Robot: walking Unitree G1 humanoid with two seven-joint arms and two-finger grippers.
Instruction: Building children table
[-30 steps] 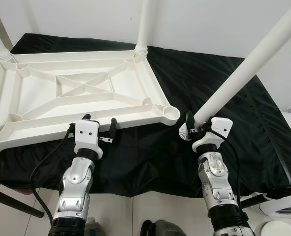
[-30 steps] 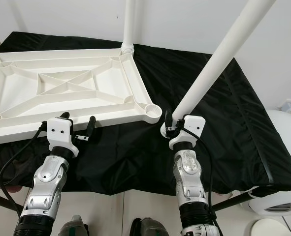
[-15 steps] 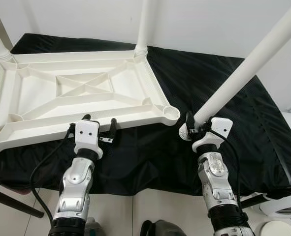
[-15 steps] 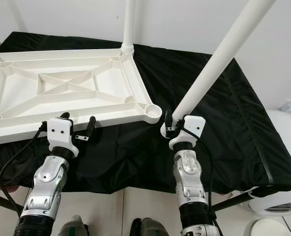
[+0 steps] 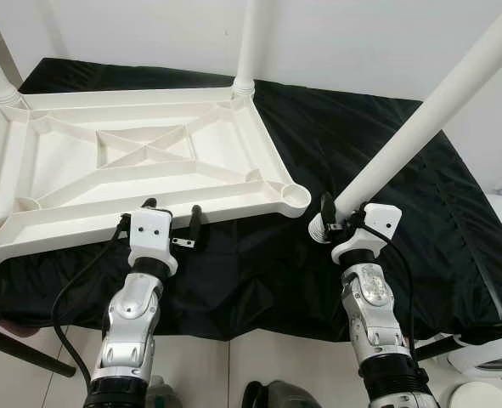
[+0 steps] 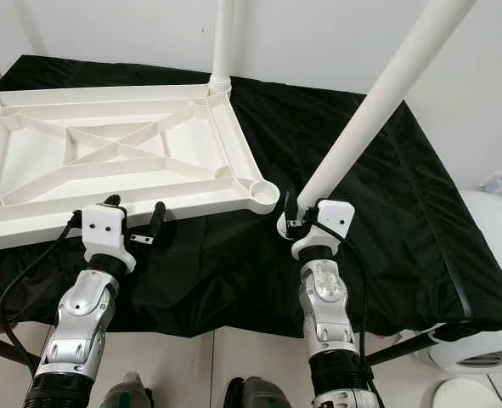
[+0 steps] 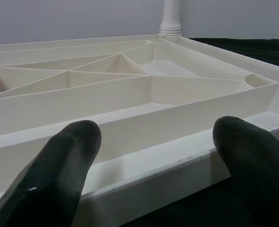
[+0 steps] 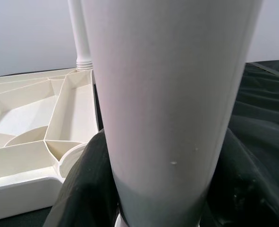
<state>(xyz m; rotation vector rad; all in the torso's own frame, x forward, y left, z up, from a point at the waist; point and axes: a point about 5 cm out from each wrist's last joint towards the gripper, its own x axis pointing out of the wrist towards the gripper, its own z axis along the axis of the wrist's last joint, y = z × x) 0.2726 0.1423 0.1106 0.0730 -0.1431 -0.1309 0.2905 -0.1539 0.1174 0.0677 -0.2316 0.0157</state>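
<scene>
A white plastic tabletop (image 5: pixel 140 161) lies upside down on a black cloth, ribs up, with white legs standing at its far corners (image 5: pixel 249 42). The near right corner socket (image 5: pixel 295 195) is empty. My left gripper (image 5: pixel 171 214) is open, its fingers (image 7: pixel 59 175) at the tabletop's near rim (image 7: pixel 167 165). My right gripper (image 5: pixel 340 217) is shut on the lower end of a loose white table leg (image 5: pixel 429 110), which slants up to the right. That leg's foot hovers just right of the empty socket (image 8: pixel 75 158).
The black cloth (image 5: pixel 403 170) covers the work surface and hangs over its front edge. A white wall stands behind. White round objects (image 5: pixel 488 357) sit low at the right, on the floor.
The whole picture is still. The grippers, the held leg and the tabletop stand the same as before.
</scene>
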